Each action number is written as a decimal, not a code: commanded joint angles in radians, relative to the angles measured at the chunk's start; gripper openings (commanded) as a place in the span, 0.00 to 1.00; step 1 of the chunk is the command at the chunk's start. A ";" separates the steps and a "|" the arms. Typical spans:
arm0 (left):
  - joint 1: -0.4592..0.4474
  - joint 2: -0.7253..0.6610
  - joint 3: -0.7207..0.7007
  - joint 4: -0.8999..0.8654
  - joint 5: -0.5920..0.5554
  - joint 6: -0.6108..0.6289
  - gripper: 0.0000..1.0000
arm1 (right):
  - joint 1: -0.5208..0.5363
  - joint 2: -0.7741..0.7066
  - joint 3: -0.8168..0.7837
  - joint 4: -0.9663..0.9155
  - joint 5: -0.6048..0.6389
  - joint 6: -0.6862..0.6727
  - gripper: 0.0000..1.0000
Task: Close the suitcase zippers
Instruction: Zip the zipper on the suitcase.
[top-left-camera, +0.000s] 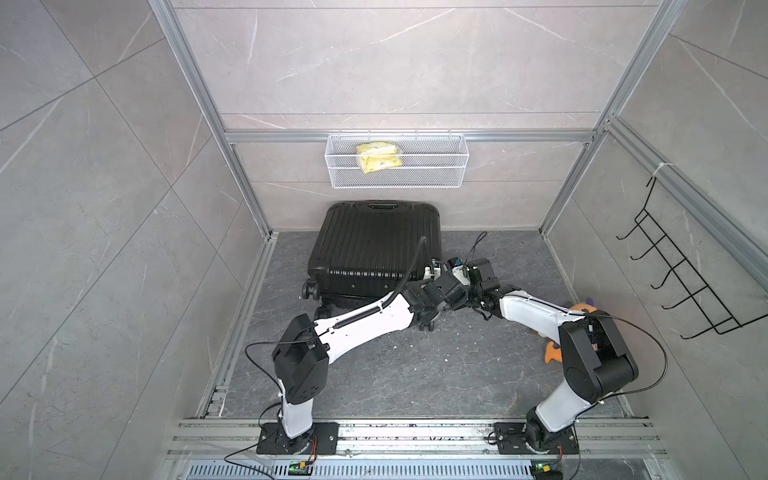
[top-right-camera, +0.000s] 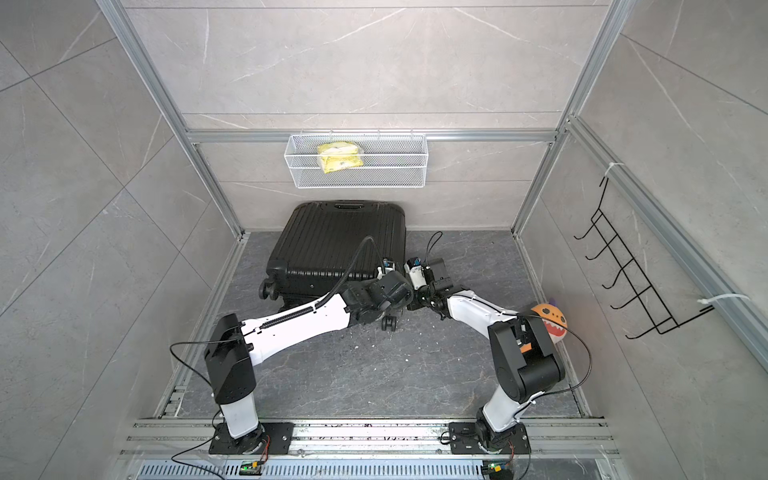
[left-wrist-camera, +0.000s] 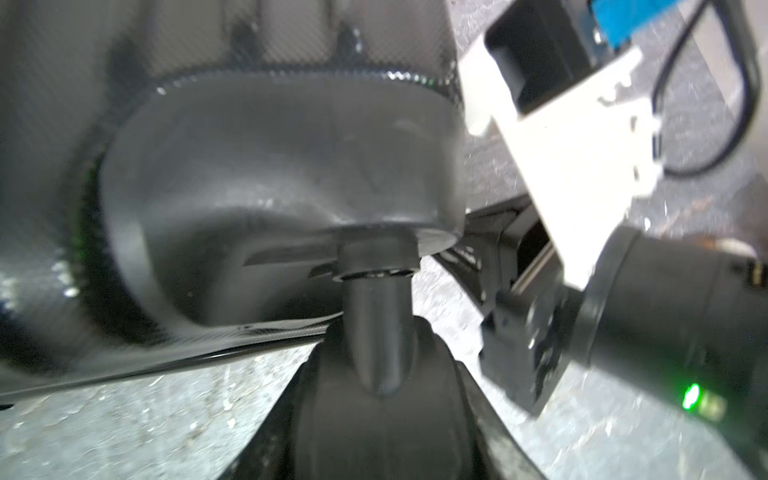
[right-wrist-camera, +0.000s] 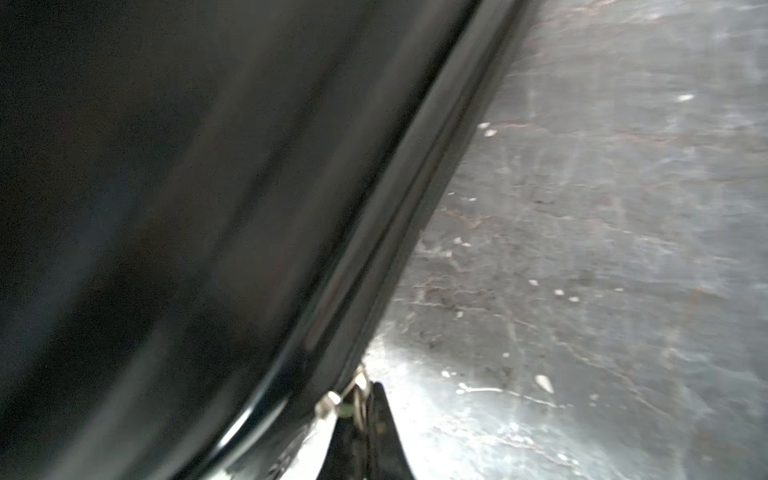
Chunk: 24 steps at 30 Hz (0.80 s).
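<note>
I've got the suitcase (top-left-camera: 374, 245) lying flat on the floor (top-left-camera: 415, 374), ribbed shell up, its far end close against the back wall under the wire basket (top-left-camera: 436, 178). In both top views the two shells sit together. Both arms crowd the case's near corner on my right side.

Right wrist view: I'm looking straight along the side of the case, and the zippers (right-wrist-camera: 380, 249) show as a dark groove running along the glossy edge beside the floor. The right hand (right-wrist-camera: 353, 415) is closed right down, and at its tips there's a small bright metal zip pull (right-wrist-camera: 347, 392) sitting against the seam. It looks pinched between the tips, though the picture is blurred.

Left wrist view: it's filled by the corner wheel housing (left-wrist-camera: 270, 166) and the spinner wheel (left-wrist-camera: 382, 415) on its stem, very close, with the right arm's white camera mount just beside them. The left hand (top-left-camera: 431, 270) sits at that same corner, tucked under its own wrist in the top views. I can't tell how far it's open or whether it has hold of anything.

A yellow packet (top-left-camera: 379, 157) lies in the basket. An orange plush toy (top-right-camera: 548, 320) sits on the floor behind the right arm's elbow.
</note>
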 joint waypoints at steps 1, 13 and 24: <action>0.019 -0.139 -0.097 -0.133 0.025 0.060 0.11 | -0.037 -0.022 0.028 -0.008 0.098 -0.015 0.00; 0.004 -0.369 -0.347 -0.142 0.228 0.071 0.06 | -0.074 0.051 0.139 -0.046 0.153 0.003 0.00; -0.008 -0.500 -0.477 -0.176 0.336 0.107 0.01 | -0.185 0.162 0.267 -0.098 0.174 0.027 0.00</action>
